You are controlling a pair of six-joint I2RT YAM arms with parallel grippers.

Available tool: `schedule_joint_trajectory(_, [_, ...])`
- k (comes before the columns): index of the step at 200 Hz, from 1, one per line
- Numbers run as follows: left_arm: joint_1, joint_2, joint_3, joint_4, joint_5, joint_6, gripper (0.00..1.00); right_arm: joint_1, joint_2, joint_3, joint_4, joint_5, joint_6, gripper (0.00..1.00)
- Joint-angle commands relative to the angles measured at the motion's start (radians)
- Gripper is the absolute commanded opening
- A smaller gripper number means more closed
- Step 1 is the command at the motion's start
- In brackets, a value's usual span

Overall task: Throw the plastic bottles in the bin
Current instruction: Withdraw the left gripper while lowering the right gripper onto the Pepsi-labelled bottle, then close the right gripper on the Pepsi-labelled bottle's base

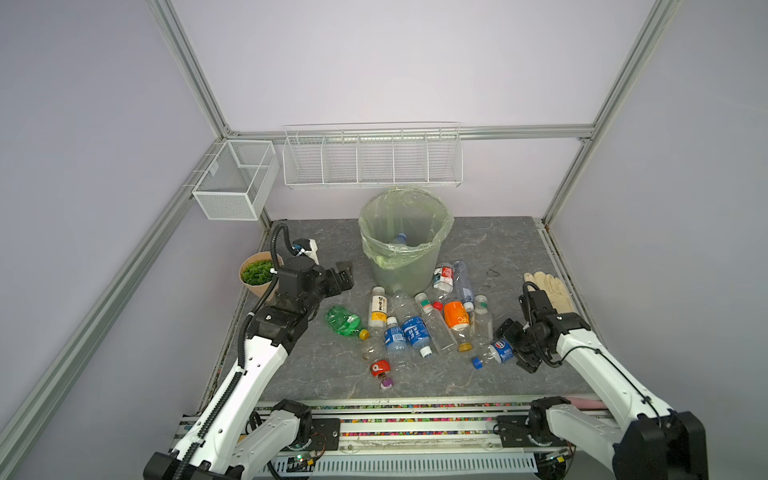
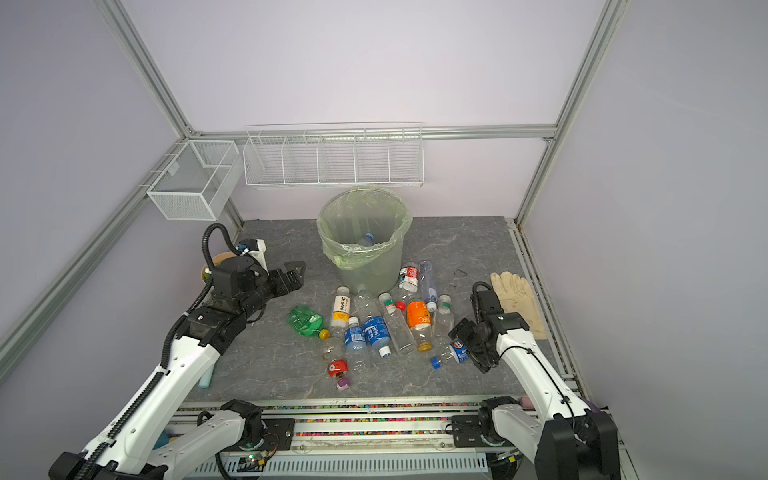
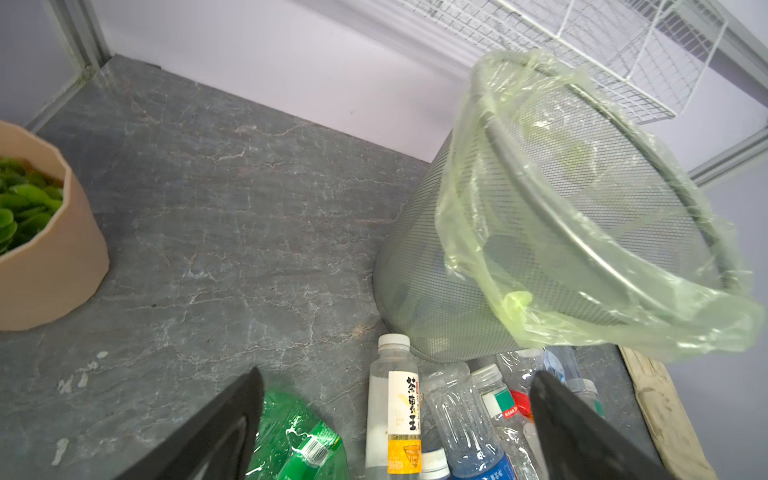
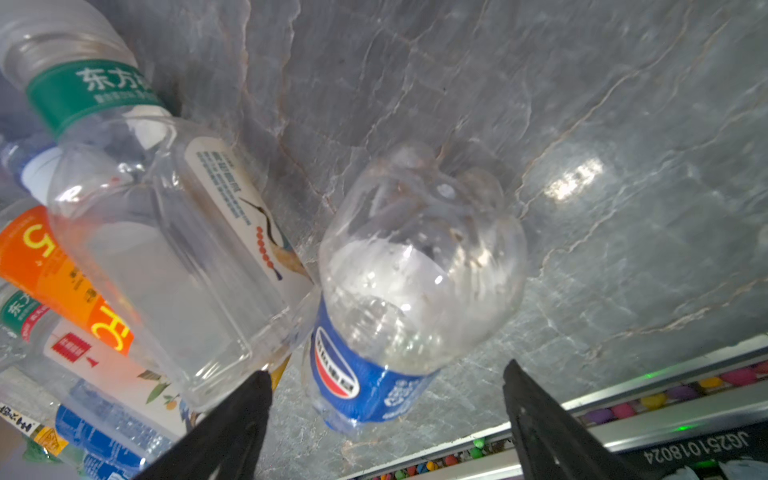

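Grey marbled tabletop, lilac walls, alu frame. Two white wire baskets hang off the frame, small mesh basket at back-left corner, long divided basket over the back edge.

The bin stands upright mid-back, pale green bag folded over its rim. Inside, one clear bottle with a blue cap shows; the rest is too murky to tell.

The plastic bottles lie in a heap at the tabletop centre, just in front of the bin, the rearmost against its base. A crushed green bottle lies at the heap's left. Tan plant pot at the left edge holds green leaves. Pale glove near the right edge.

Left gripper is up off the tabletop between pot and bin, jaws spread, nothing in them. Right gripper is low at the heap's right, jaws spread wide either side of a blue-label bottle lying on its side; not pinching.
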Motion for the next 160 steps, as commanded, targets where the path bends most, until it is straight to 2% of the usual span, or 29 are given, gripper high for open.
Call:
schedule_joint_trajectory(1, [0.026,-0.018,-0.029,0.029,0.054,-0.057,0.99,-0.005,0.017,-0.015,0.036,0.032,0.06,0.91])
schedule_joint_trajectory(105, [0.04,-0.016,-0.064,0.036,0.058,-0.064,0.99,-0.006,0.154,-0.034,0.118,0.046,0.078,1.0])
schedule_joint_trajectory(160, [0.048,-0.027,-0.077,0.032,0.059,-0.065,0.99,-0.006,0.152,-0.053,0.118,0.064,0.097,0.85])
